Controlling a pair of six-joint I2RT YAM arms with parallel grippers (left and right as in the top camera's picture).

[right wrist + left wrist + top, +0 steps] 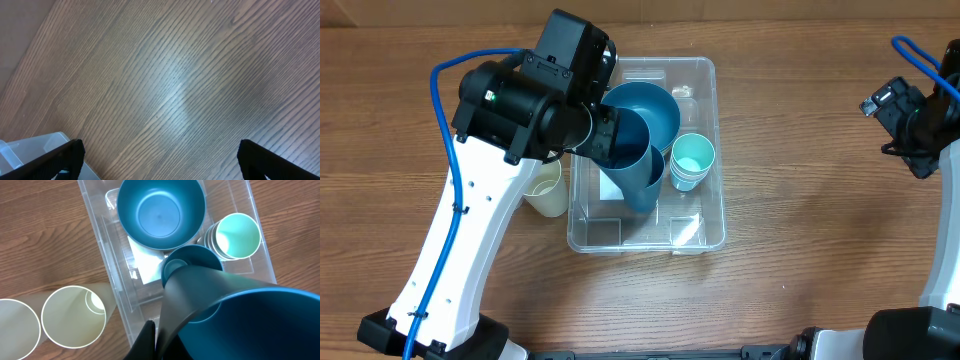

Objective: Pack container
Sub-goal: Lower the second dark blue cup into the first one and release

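Note:
The clear container (716, 200) sits mid-table, and its wall shows in the left wrist view (106, 245). Inside it are a round blue bowl (658, 108) (161, 211) at the far end and a stack of mint cups (692, 160) (238, 236) at the right side. A white label (145, 266) lies on its bottom. My left gripper (603, 130) (159, 332) is shut on the rim of a tall blue cup (638, 170) (240, 322), held tilted over the container. My right gripper (910, 125) (160, 157) is open and empty above bare table, far right.
A cream cup (546, 190) (73, 316) stands on the table just left of the container. A second cream cup (14, 330) stands beside it and is hidden under my left arm in the overhead view. A container corner (30, 150) shows in the right wrist view.

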